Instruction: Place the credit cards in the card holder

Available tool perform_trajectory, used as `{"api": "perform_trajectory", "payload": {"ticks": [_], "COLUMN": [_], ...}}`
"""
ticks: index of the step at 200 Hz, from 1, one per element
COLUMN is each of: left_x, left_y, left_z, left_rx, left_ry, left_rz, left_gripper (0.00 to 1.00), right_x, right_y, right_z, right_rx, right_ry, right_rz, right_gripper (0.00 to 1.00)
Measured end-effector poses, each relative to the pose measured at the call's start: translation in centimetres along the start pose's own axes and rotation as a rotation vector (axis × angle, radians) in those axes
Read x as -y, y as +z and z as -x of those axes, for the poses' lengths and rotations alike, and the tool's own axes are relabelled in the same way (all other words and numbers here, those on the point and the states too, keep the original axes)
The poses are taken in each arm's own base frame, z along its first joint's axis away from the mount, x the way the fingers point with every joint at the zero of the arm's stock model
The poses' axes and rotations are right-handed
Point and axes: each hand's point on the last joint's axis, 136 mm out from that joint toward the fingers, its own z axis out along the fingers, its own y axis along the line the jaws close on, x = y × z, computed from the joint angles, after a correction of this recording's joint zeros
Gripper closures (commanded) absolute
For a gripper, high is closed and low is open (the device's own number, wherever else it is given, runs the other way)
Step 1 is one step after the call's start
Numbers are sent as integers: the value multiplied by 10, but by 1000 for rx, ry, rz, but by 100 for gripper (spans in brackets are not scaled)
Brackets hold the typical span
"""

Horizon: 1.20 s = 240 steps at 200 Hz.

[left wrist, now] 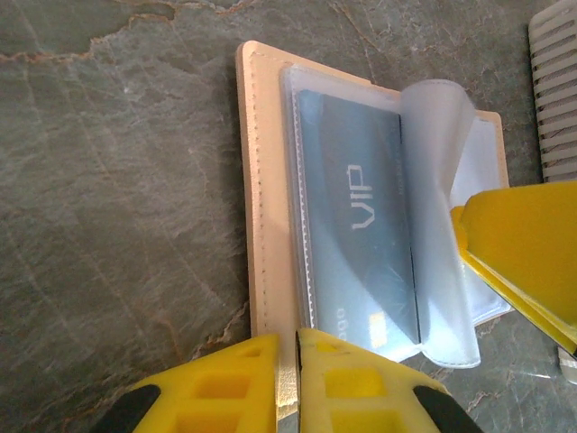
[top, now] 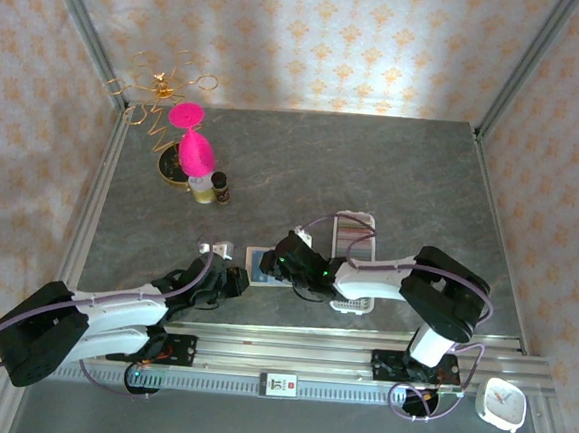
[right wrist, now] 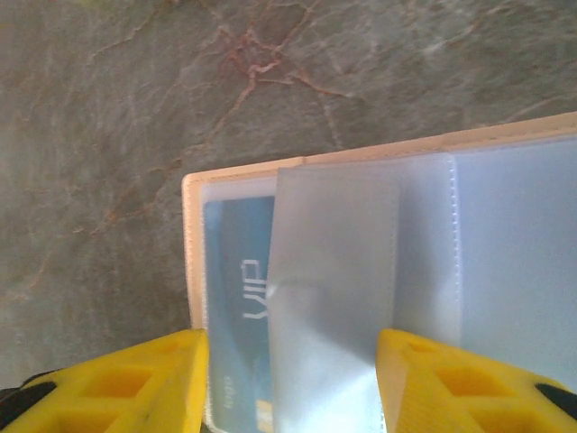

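Observation:
The tan card holder point(top: 263, 265) lies open on the table in front of the arms, its clear sleeves facing up. A blue-grey credit card point(left wrist: 356, 244) marked VIP sits inside one sleeve. My left gripper point(left wrist: 288, 379) is shut on the holder's tan edge point(left wrist: 266, 180), at its near side. In the right wrist view the right gripper point(right wrist: 293, 388) stands open over the holder point(right wrist: 192, 253). A lifted clear sleeve leaf point(right wrist: 334, 298) rises between its fingers, beside the card point(right wrist: 236, 271). One right finger point(left wrist: 523, 244) touches that curled leaf in the left wrist view.
A long white ribbed tray point(top: 354, 262) lies just right of the holder and shows at the edge of the left wrist view point(left wrist: 554, 90). A pink object point(top: 193, 144), small bottles and a gold wire stand point(top: 159, 86) are at the back left. A white clock point(top: 500, 404) sits at the near right.

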Motion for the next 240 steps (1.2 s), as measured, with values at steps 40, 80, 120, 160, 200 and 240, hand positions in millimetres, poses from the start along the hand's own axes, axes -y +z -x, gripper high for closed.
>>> {"api": "perform_trajectory", "payload": {"ticks": [40,80,120,160,200,240], "left_x": [0,0,3,8,3,-4], "left_y": [0,0,-3,-6,-8,-15], "left_z": [0,0,6,12,14,20], "left_rx": [0,2,31,55,72,117], "left_ry": [0,0,-1,-10,-27,-46], "left_rz": [0,-2,-7,-27,-2,18], "left_gripper": [87,87,86,82,78,76], "right_x": [-18,-24,-23,-32,-48,-61], "right_y": [0,5,13,13,14,17], "right_z": [4,2,-3,-2,3,8], "right_rx": [3,-10,-31,-35,-27,-18], "right_ry": [17,25,31,42,44,43], "right_rz": [69,94,93,131,175,204], "right_gripper": [48,48,48,48,48,47]}}
